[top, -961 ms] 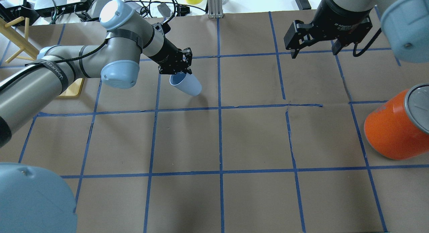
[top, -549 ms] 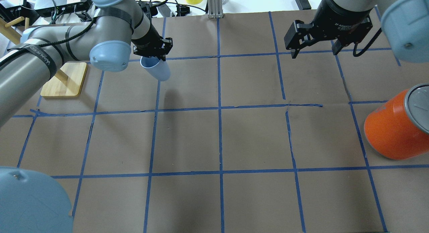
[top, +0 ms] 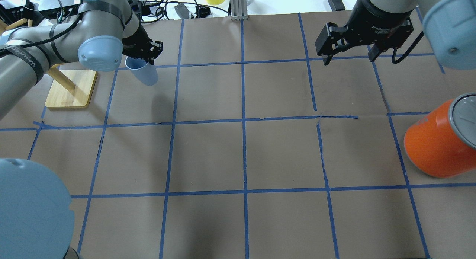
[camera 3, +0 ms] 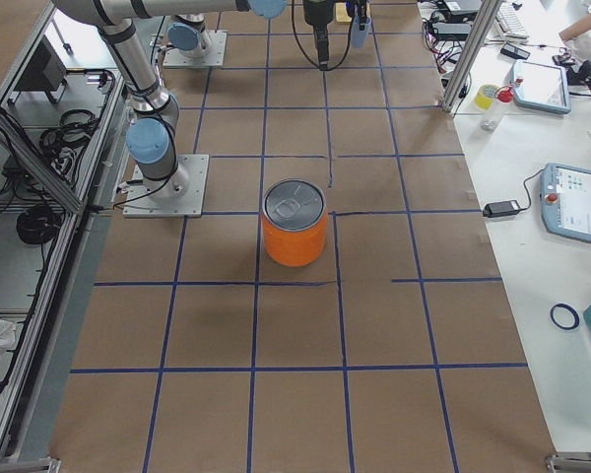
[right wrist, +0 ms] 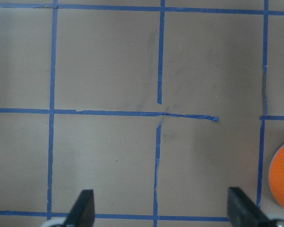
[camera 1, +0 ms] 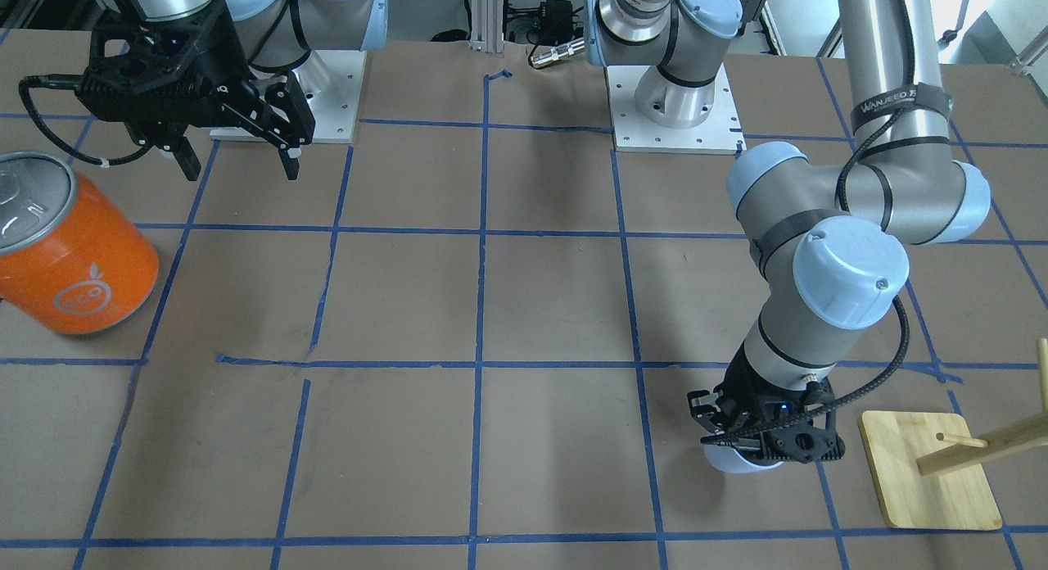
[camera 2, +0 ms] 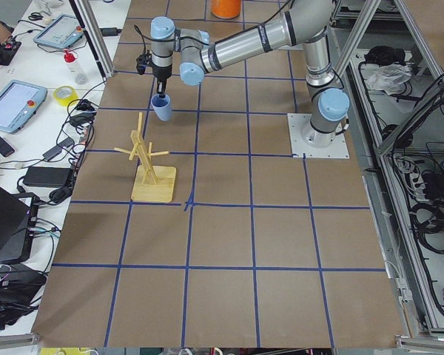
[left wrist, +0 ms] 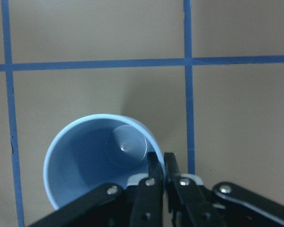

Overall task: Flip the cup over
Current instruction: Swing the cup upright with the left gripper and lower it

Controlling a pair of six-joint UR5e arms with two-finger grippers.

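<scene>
Over brown paper (top: 282, 154), left gripper (left wrist: 162, 160) pinches the cup (left wrist: 80, 165) by its rim; right gripper (top: 349, 60) gapes empty.

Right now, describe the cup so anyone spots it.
Find the wooden peg rack on the robot's left. Beside it, the left arm's fingers pinch the cup by its rim, mouth up. Small and pale blue, unlike the big orange can.

Overhead and front-facing cameras look down oppositely, sharing the table (top: 282, 147)

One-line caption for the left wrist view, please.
Left gripper pinches the rim of the cup, mouth facing the camera, over the taped table.
</scene>
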